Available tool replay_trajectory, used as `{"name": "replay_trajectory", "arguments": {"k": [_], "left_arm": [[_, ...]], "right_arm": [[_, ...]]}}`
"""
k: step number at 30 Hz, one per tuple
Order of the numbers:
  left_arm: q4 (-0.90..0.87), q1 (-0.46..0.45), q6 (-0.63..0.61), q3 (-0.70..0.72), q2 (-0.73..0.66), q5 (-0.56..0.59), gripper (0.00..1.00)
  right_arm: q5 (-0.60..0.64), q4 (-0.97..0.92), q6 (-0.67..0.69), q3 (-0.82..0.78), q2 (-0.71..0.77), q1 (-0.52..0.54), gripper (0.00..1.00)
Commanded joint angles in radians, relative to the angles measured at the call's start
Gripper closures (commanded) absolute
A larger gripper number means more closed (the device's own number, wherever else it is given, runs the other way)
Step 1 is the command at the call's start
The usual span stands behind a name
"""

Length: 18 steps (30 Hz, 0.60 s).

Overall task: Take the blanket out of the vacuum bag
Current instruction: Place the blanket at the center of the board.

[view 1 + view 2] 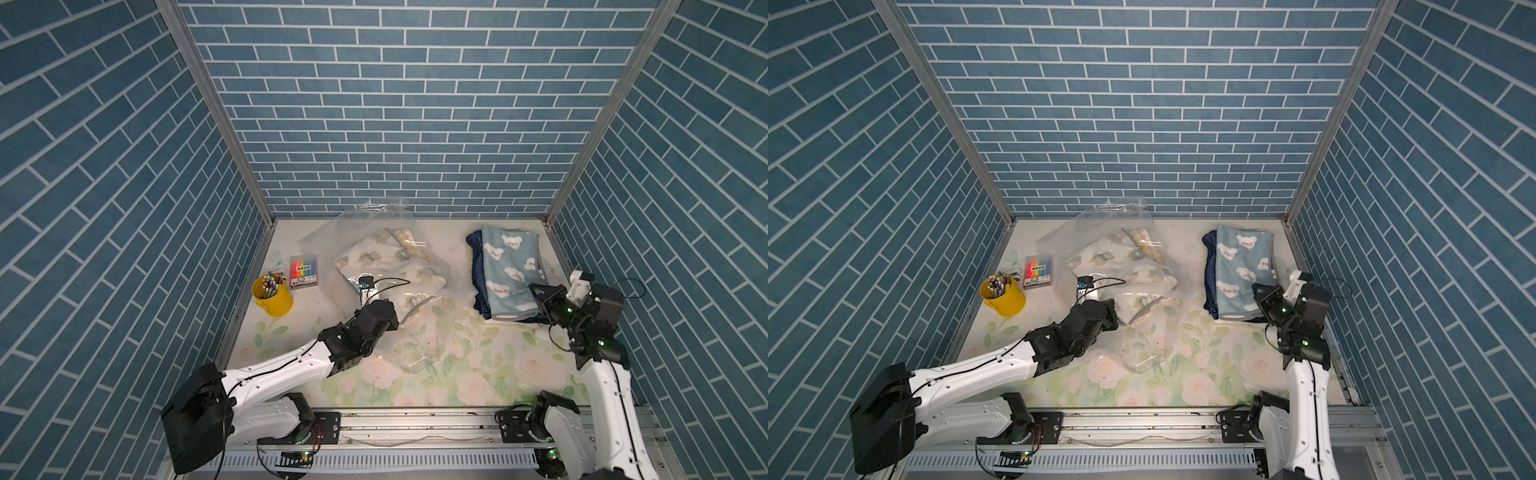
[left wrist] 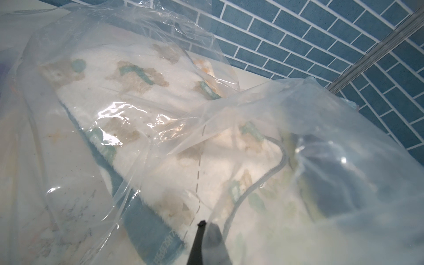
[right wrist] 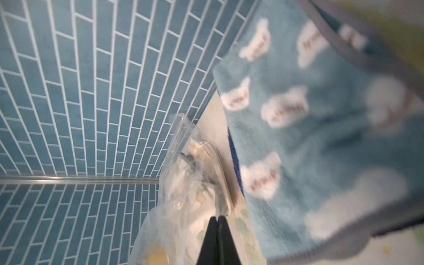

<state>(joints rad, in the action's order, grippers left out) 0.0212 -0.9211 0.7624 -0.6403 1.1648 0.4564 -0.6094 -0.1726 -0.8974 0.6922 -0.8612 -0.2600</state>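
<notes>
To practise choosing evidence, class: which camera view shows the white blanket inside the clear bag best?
The left wrist view: the blanket fills the picture, its beige and teal pattern plain through the bag. Both top views show most of it, but small. The right wrist view shows only a blurred sliver.

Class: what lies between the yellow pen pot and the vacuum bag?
A pack of coloured markers, between pen pot and vacuum bag, seen in both top views.

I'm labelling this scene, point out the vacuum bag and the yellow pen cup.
vacuum bag [image 1: 415, 270], in a top view, on its crinkled middle.
yellow pen cup [image 1: 276, 301], in a top view, on its outer wall.
</notes>
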Motion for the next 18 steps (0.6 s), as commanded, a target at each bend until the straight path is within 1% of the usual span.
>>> {"name": "replay_trajectory", "arguments": {"k": [1,3,6,8,11,14,16,18], "left_arm": [[0.004,0.005,-0.003,-0.004,-0.003,-0.006,1.0],[-0.001,0.005,-0.003,-0.007,0.006,-0.015,1.0],[-0.018,0.004,0.004,-0.015,0.019,-0.019,1.0],[-0.021,0.004,0.005,-0.015,0.021,-0.024,1.0],[-0.025,0.004,0.004,-0.014,0.021,-0.015,1.0],[-0.023,0.005,-0.008,-0.025,0.035,-0.019,1.0],[-0.023,0.004,-0.009,-0.038,0.051,-0.026,1.0],[-0.021,0.004,-0.011,-0.05,0.068,-0.03,1.0]], "right_arm": [[0.017,0.134,0.097,0.065,-0.22,0.002,1.0],[-0.021,0.24,0.091,0.054,-0.361,0.002,1.0],[-0.016,0.334,0.087,-0.007,-0.495,-0.001,1.0],[-0.002,0.399,0.078,-0.078,-0.534,-0.001,1.0],[-0.028,0.472,0.088,-0.148,-0.591,-0.001,1.0],[-0.077,0.466,0.113,-0.143,-0.623,-0.001,1.0],[-0.077,0.439,0.125,-0.125,-0.607,-0.001,1.0],[-0.049,0.372,0.149,-0.086,-0.562,-0.002,0.99]]}}
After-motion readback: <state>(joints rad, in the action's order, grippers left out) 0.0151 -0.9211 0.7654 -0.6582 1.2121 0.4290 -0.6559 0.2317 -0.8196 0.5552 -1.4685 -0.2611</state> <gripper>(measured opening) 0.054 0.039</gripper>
